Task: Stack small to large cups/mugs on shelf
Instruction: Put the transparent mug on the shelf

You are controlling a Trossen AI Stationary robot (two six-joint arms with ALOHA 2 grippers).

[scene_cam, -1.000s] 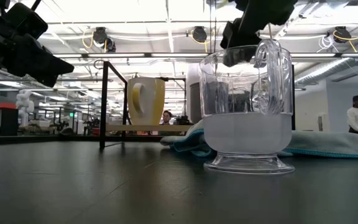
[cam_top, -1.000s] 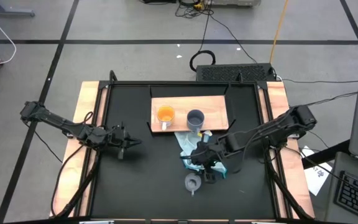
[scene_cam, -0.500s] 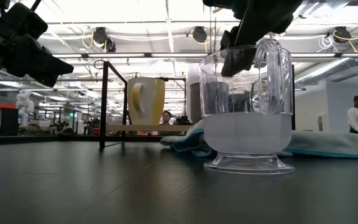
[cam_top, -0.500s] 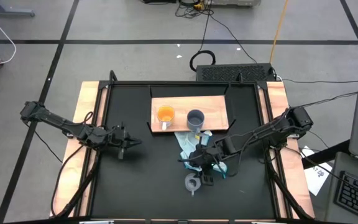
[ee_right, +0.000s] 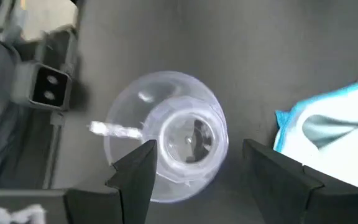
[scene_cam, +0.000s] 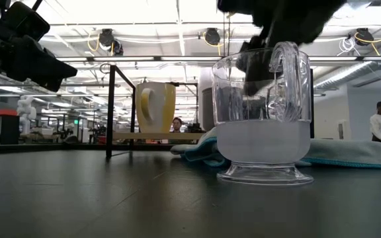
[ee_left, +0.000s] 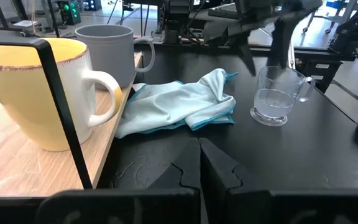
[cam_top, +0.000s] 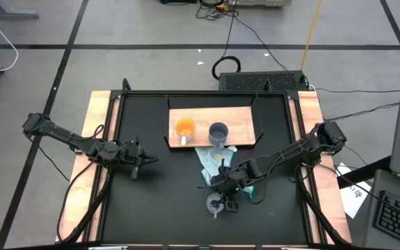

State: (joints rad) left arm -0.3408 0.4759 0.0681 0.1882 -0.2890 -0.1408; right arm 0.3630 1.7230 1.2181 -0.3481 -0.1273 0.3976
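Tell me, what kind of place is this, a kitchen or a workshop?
Most likely a robotics lab. Two robot arms work over a black table holding a clear glass cup, with loose cables across the floor and, in the low view, an open room with ceiling lights behind.

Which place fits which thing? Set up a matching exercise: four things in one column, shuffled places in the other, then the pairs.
Things:
1. orange mug
2. glass cup
3. light blue cloth
4. left gripper

Places:
A. crumpled on the tabletop at the shelf's front edge
B. on the shelf beside the grey-blue mug
C. shut, over the left of the table
D. under the open right gripper

Pairs: 1-B, 2-D, 3-A, 4-C
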